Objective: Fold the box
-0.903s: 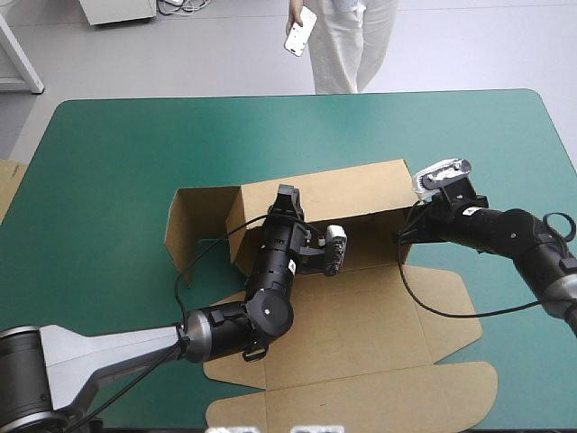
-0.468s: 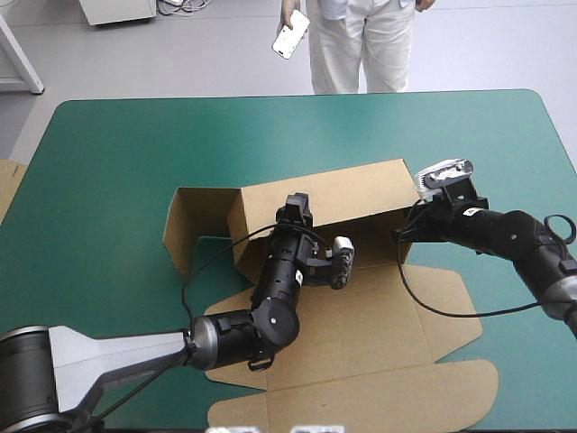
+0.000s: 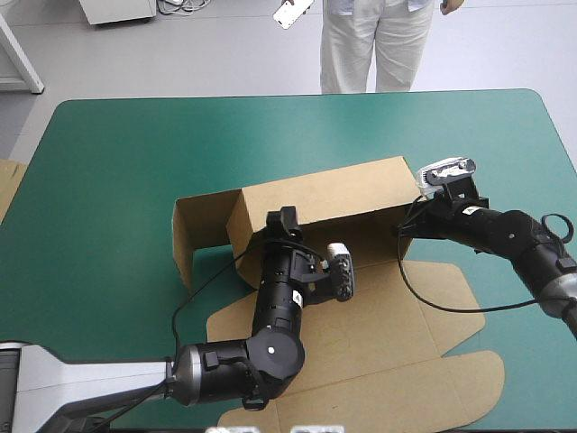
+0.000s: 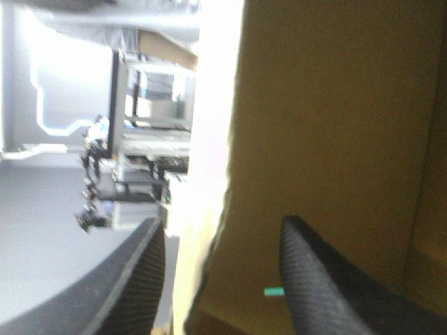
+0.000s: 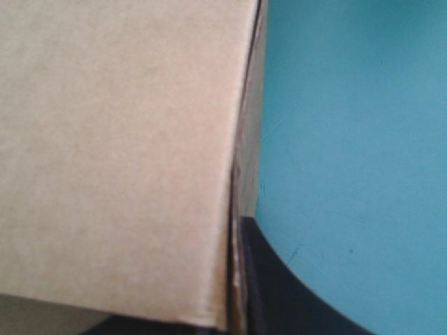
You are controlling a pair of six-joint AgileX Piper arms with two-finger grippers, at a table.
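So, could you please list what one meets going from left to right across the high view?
First the spare board, then the box at its raised left flap, then the left gripper, then the right gripper.

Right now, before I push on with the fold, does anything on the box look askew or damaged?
No damage visible. The box is half-formed: its long wall stands, but the end flap at its left end splays outward over the teal-green cover, untucked. The lid lies flat.

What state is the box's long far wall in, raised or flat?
Raised. In the high view the far wall of the box stands up from the sheet, while the near panels lie flat on the table.
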